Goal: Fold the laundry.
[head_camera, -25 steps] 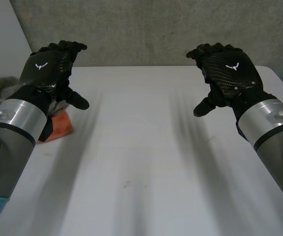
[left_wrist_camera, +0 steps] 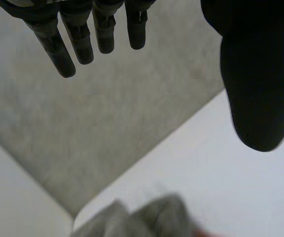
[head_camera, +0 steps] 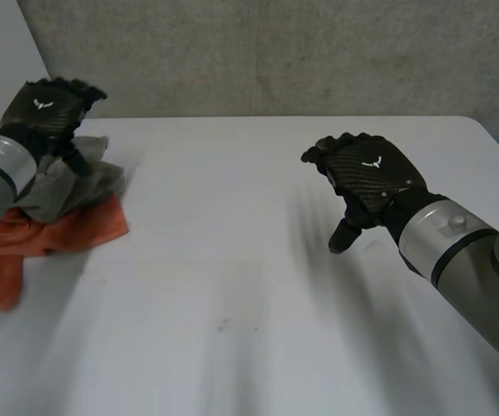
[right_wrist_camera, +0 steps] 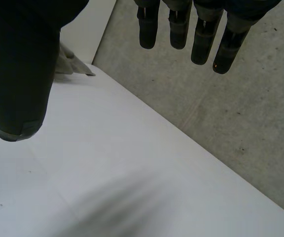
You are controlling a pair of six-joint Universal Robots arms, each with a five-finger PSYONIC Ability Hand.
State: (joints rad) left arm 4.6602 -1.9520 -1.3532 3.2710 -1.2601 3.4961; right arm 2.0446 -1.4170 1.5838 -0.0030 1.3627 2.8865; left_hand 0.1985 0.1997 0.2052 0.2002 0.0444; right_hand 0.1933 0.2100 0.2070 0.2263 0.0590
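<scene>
- Step in hand, as I judge it: the reach for the first piece. Nothing is spread out or folded yet.
- The left hand (head_camera: 46,111) hovers at the far left of the bench (head_camera: 249,286), just above the pile. Its fingers are straight and spread, its thumb stands apart, and it grips nothing.
- The right hand (head_camera: 366,178) hangs over bare bench right of the middle, well apart from the laundry. Its fingers are spread too, and it is empty.
- The laundry lies bunched at the far-left edge: a grey cloth (head_camera: 72,186) resting partly on an orange cloth (head_camera: 55,238).
- Next move, likely: the left hand lowers, pinches the grey cloth and draws it to the middle, where the right hand can take an edge.
- Count: two cloths, one grey and one orange; two hands.
</scene>
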